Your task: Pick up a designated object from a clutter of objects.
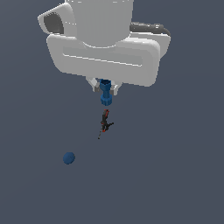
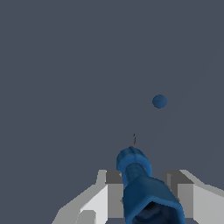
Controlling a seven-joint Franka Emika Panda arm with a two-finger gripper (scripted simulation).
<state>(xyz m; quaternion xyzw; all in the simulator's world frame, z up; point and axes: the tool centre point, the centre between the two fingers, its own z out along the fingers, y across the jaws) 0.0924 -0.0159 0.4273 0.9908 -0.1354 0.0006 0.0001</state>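
Fingers (image 1: 105, 89) pinch the blue piece (image 1: 106, 95) directly above the black-and-red tool (image 1: 105, 121); the grip looks shallow, so a jolt could drop it.

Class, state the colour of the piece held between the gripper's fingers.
Bright blue. The blue piece in the gripper shows best in the wrist view.

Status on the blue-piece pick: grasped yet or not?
Looks grasped: the bright-blue piece sits between the gripper fingers, apart from the black-and-red tool and the dark-blue ball. In hand: holding it. Left: I cannot tell how far it has lifted; possibly only raising it farther.
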